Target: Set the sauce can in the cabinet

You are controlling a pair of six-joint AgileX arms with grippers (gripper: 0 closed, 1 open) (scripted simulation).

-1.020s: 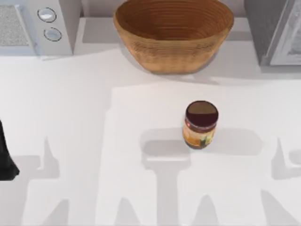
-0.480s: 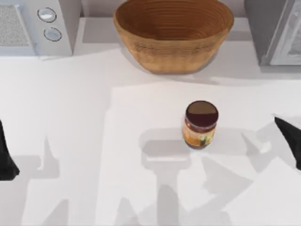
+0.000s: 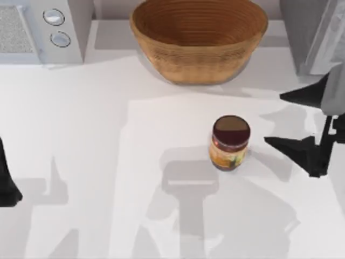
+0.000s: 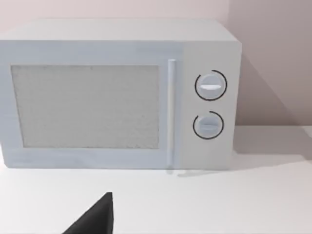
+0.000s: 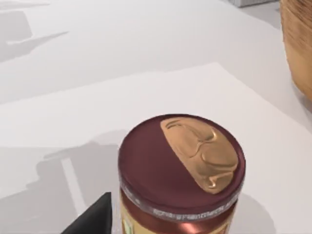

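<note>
Can (image 3: 230,143) upright mid-tabletop (image 3: 97,140), right gripper (image 3: 281,120) just beside it at 3 o'clock, jaws wide, cabinet (image 3: 312,32) at 1 o'clock, left gripper (image 3: 6,178) parked at 9 o'clock, jaws' state unclear.

Table (image 3: 81,135): white, flat surface, crossed by grey shadows.

Items standing directly on it:
- Sauce can (image 3: 230,142): upright, right of the table's centre, dark maroon top with a bronze patch, orange-yellow label. It stands apart from all other items.
- Woven basket (image 3: 198,39): brown, round and open-topped, at the far edge near the middle, behind the can.
- Microwave (image 3: 40,29): pale, with two round knobs and a speckled door panel, in the far left corner, left of the basket.
- Cabinet (image 3: 312,35): grey, speckled, with a white-framed door, in the far right corner, right of the basket.
</note>
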